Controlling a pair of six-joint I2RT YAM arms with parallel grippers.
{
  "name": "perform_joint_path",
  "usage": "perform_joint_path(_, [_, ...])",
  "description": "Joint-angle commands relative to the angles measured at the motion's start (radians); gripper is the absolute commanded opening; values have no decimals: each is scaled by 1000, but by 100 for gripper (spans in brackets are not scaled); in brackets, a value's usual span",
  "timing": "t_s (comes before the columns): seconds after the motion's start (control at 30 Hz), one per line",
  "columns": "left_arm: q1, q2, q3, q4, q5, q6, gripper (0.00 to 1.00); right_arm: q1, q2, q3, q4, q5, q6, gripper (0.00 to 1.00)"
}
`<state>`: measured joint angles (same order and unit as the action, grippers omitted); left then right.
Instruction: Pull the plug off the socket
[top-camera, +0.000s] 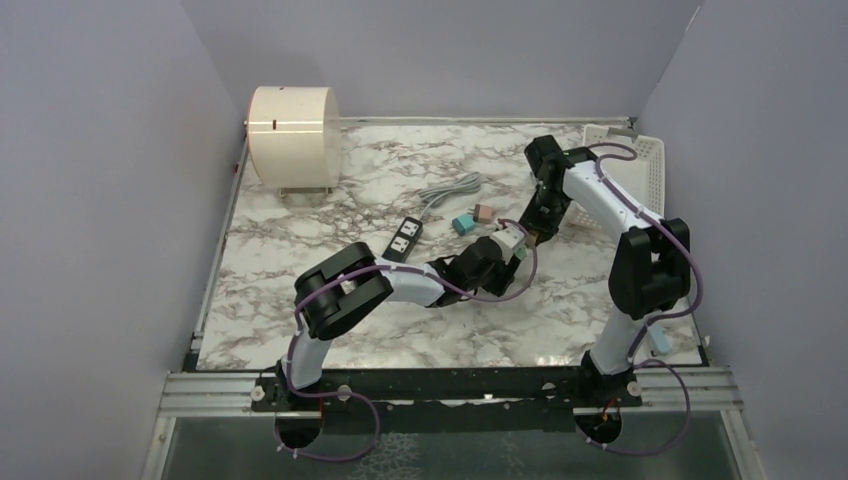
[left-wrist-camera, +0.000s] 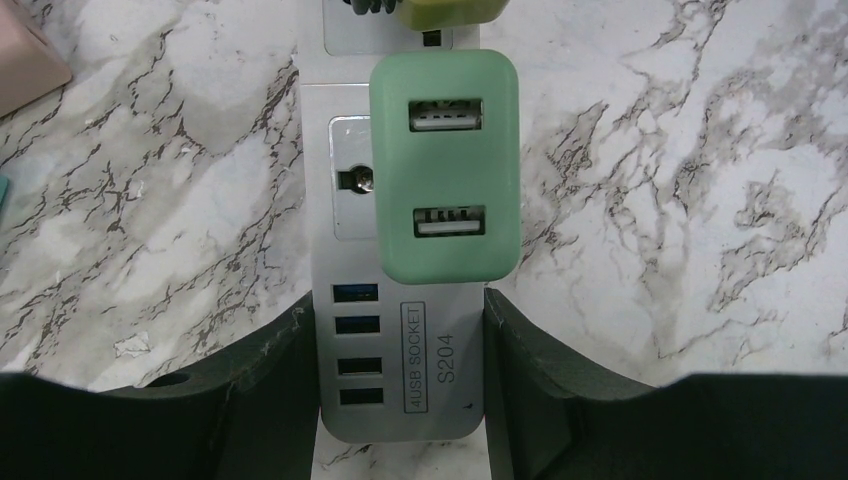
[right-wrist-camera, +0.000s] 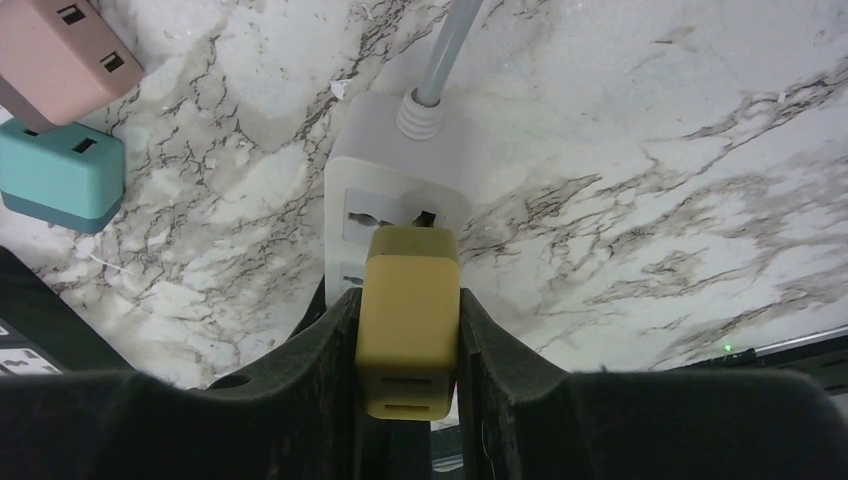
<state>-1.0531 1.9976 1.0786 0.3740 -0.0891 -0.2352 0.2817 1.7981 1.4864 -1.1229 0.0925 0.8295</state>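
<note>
Right gripper (right-wrist-camera: 405, 305) is squeezing the yellow plug (right-wrist-camera: 410, 340) between its two dark fingers, one pressing on each side of it. That plug is sitting directly between the jaws, over the second socket of the white power strip (right-wrist-camera: 395, 195), just below the end where the grey cable (right-wrist-camera: 450, 45) is entering it. Whether its prongs are seated in the socket cannot be told from these views.

Left gripper (left-wrist-camera: 398, 310) is clamping the opposite end of the same power strip, its fingers (left-wrist-camera: 270, 370) pressing against both long edges beside the row of USB ports. A green plug (left-wrist-camera: 445, 165) is sitting in the strip just ahead of the left fingertips, and the yellow plug is showing only as a sliver at the top edge of the left wrist view.

Pink (right-wrist-camera: 60, 55) and teal (right-wrist-camera: 60, 170) plugs are lying loose on the marble table (top-camera: 300, 250), touching each other, beside the cable end of the strip. A black power strip (top-camera: 405, 235) is lying nearby, to the left of them
</note>
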Motion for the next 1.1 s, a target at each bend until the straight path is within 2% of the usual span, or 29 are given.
perform_joint_path(0.0, [-22, 76, -45, -247, 82, 14, 0, 2, -36, 12, 117, -87, -14, 1])
perform_joint_path(0.13, [-13, 68, -55, -238, 106, 3, 0, 2, -192, -190, 310, -205, -65, 1])
perform_joint_path(0.27, [2, 58, -64, -230, 118, -7, 0, 2, -357, -362, 434, -177, -86, 1])
perform_joint_path(0.37, [2, 60, -59, -239, 120, -4, 0, 2, -386, -370, 422, -114, -84, 1])
perform_joint_path(0.5, [3, 57, -60, -235, 124, -1, 0, 2, -330, -281, 393, -71, -87, 1])
perform_joint_path(0.63, [3, 28, -89, -213, 134, 3, 0, 2, -225, -181, 427, -124, -118, 1])
perform_joint_path(0.83, [2, -75, -194, -153, 174, 41, 0, 2, -83, -95, 663, -392, -290, 1])
perform_joint_path(0.97, [2, -180, -277, -178, 154, 51, 0, 2, 26, -4, 643, -498, -362, 1])
perform_joint_path(1.07, [2, -273, -355, -170, 148, 36, 0, 4, 39, -29, 709, -560, -387, 1])
